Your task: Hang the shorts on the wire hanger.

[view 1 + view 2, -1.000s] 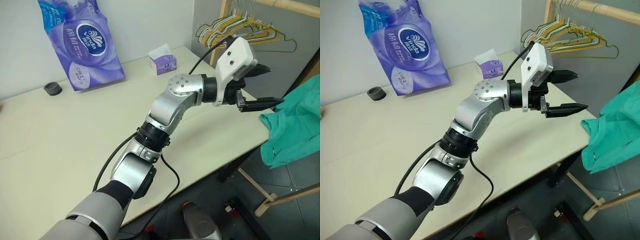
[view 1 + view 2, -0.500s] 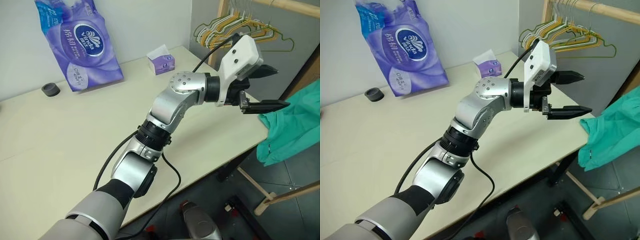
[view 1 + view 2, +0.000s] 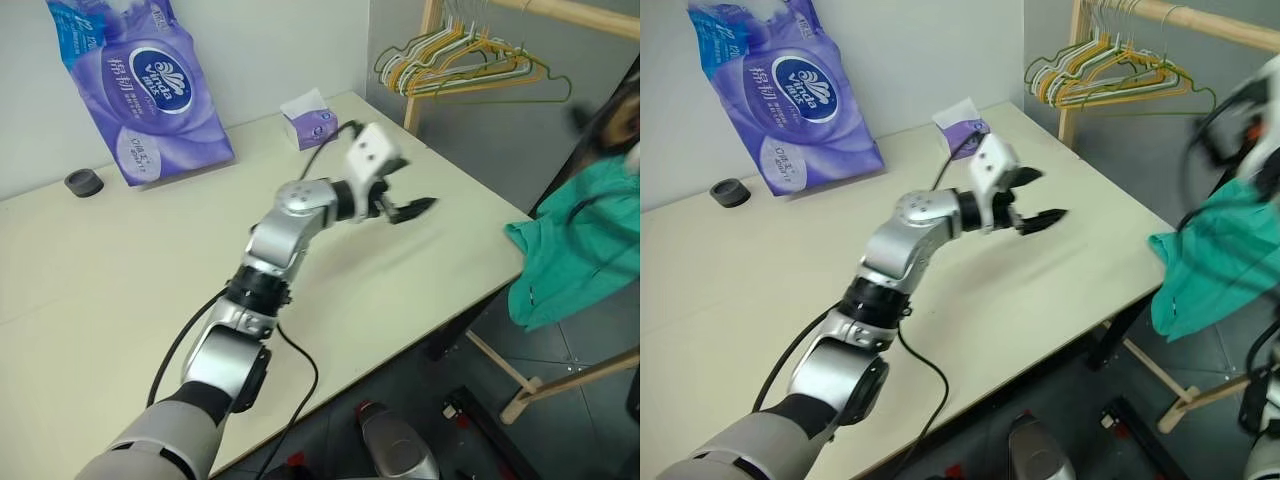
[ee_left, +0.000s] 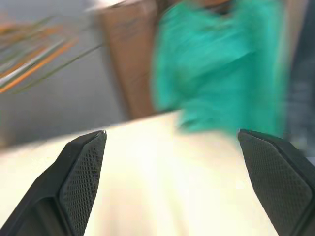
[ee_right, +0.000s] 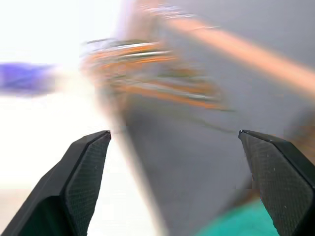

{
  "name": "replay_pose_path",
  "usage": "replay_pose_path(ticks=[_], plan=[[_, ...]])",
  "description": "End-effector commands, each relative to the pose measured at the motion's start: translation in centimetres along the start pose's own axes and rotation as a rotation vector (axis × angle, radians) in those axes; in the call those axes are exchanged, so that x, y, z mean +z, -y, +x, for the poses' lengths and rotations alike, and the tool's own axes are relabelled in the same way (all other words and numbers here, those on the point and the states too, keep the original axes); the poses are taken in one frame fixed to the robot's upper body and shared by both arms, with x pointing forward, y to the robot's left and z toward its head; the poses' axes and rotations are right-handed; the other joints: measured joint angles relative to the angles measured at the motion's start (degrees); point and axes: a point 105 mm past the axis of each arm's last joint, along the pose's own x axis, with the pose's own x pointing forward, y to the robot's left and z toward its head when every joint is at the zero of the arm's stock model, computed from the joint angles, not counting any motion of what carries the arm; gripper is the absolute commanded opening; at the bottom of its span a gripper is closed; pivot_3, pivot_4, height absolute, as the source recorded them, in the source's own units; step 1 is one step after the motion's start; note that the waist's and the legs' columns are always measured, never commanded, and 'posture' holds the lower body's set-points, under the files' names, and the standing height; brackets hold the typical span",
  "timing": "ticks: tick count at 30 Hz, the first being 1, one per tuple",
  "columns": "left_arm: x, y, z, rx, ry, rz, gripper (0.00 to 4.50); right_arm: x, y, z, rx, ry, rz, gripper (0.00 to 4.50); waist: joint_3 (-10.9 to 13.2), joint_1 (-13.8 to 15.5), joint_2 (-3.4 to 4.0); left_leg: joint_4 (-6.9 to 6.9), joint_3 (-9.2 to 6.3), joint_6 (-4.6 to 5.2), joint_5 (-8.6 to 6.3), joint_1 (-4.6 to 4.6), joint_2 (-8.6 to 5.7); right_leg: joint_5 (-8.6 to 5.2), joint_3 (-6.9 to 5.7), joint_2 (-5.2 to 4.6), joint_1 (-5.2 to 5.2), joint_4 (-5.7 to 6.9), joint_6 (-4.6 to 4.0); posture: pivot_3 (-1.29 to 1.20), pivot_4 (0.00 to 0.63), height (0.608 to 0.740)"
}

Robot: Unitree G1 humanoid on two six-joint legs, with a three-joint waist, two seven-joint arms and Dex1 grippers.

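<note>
L claw [image 3: 408, 205] is hanging over the cream surface [image 3: 120, 270] w/ both black fingers spread wide, nothing between them, not touching the top; in L wrist view its fingers [image 4: 81, 182] are standing well apart w/ bare surface under. Beyond that claw, past the surface's far edge, the shorts [image 3: 570, 245] are hanging as a teal-green bunch off the edge side, well apart from L claw, draped near the blurred R arm; what's carrying them can't tell. R claw [image 5: 174, 182] is gaping too, fingers far apart & empty, teal fabric [image 5: 231, 223] showing low beyond it & a blurred hanger bunch [image 5: 147, 73] farther out. Farther beyond L claw & up, the bunch of yellow/green/white hangers [image 3: 450, 65] is hanging on a wooden rail [image 3: 560, 15]; an olive wire hanger [image 3: 540, 92] is sitting at that bunch's outer side, well apart from the shorts. Behind L claw, toward the wall: small tissue box [image 3: 308, 122] near, purple tissue pack [image 3: 135, 85] farther, small dark round thing [image 3: 83, 181] just beside the pack.
</note>
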Motion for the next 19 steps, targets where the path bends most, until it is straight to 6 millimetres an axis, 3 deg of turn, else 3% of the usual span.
replay_pose_path(ticks=[1, 3, 5, 9, 14, 19], plan=[[-3.1, -5.4, -5.8, 0.393, -0.060, -0.056, 4.50, -0.6, -7.7, 0.5, 0.215, 0.139, -0.038, 4.45, -0.04, 0.62, -0.04, 0.02, -0.07, -0.01, 0.00, 0.03, 0.04, 0.01, 0.03, -0.03, -0.02, 0.06, -0.03, -0.30, 0.099, 0.740], [-6.2, -7.3, -10.1, 0.614, -0.156, -0.039, 4.50, -2.6, -10.6, 1.3, 0.245, 0.152, 0.012, 4.45, -0.05, 2.38, -0.11, 0.13, -0.13, -0.03, 0.01, 0.00, -0.08, 0.04, -0.01, -0.15, -0.35, 0.38, -0.07, -0.25, 0.092, 0.740], [-8.8, -7.9, -14.0, 0.764, -0.251, 0.025, 4.50, -4.0, -12.5, 2.4, 0.247, 0.160, 0.138, 4.45, -0.29, 4.00, -0.49, 0.24, -0.10, -0.08, 0.04, -0.07, -0.30, 0.04, 0.02, -0.44, -0.50, 0.58, -0.07, -0.23, 0.089, 0.740], [-12.7, -7.5, -18.6, 0.958, -0.349, -0.098, 4.50, -5.6, -14.1, 4.4, 0.226, 0.157, 0.271, 4.45, -0.77, 8.56, -1.28, 0.24, -0.36, -0.26, 0.14, -0.08, -0.61, 0.05, -0.16, -0.83, -0.52, 0.63, -0.08, -0.17, 0.088, 0.740], [-13.2, -6.8, -20.2, 1.050, -0.327, -0.142, 4.50, -6.8, -16.3, 5.8, 0.292, 0.138, 0.314, 4.45, -0.88, 15.43, -1.47, 0.31, -0.86, -0.37, 0.21, -0.13, -0.87, 0.15, -0.51, -0.97, -0.44, 0.59, -0.05, -0.12, 0.085, 0.740], [-12.7, -7.0, -21.0, 1.112, -0.296, -0.146, 4.50, -6.8, -17.4, 6.3, 0.330, 0.150, 0.316, 4.45, -0.89, 18.53, -1.48, 0.25, -1.17, -0.65, 0.38, -0.16, -0.82, 0.25, -0.86, -0.91, -0.43, 0.61, -0.23, -0.09, 0.088, 0.740]])
